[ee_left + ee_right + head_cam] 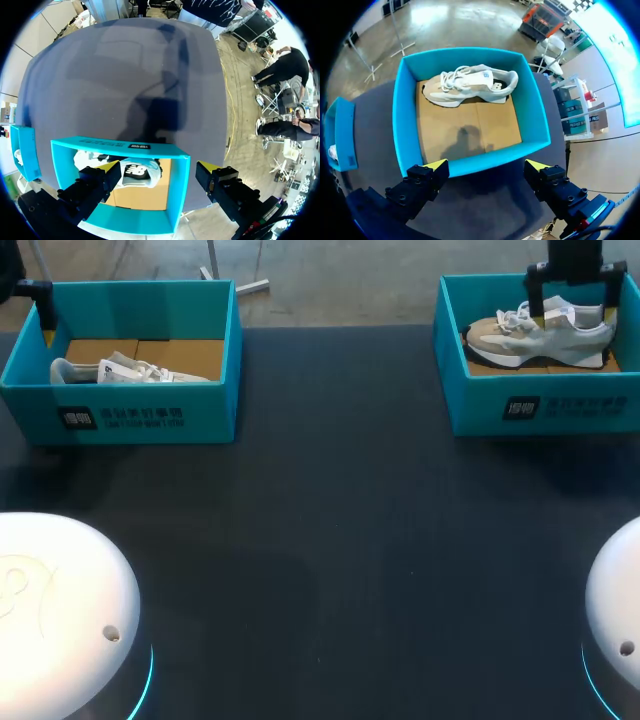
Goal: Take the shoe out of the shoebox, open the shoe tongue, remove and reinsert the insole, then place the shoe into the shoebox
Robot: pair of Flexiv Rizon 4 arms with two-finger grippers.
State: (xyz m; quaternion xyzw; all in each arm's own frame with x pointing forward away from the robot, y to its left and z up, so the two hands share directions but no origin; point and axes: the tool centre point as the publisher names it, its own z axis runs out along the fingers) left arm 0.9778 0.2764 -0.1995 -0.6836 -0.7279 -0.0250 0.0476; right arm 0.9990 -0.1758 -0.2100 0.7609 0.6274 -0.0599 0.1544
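Note:
Two teal shoeboxes stand at the back of the dark table. The left shoebox [150, 410] holds a pale sneaker [125, 370]. In the right shoebox [560, 405] a beige and white sneaker [540, 332] sits upright by the far wall. My right gripper [486, 165] hangs open above that box's [405, 110] near wall, well short of the sneaker [470, 85]; the head view has it [572, 300] over the box's back. Over the left box [120, 145] my left gripper [159, 167] stands open and empty, with the sneaker [137, 172] below its fingers.
Two white domed arm bases [60, 610] [615, 610] sit at the table's front corners. Dark tabletop [330, 520] stretches between the boxes and the bases. Each wrist view catches the other shoebox [25, 150] [337, 132] off to one side.

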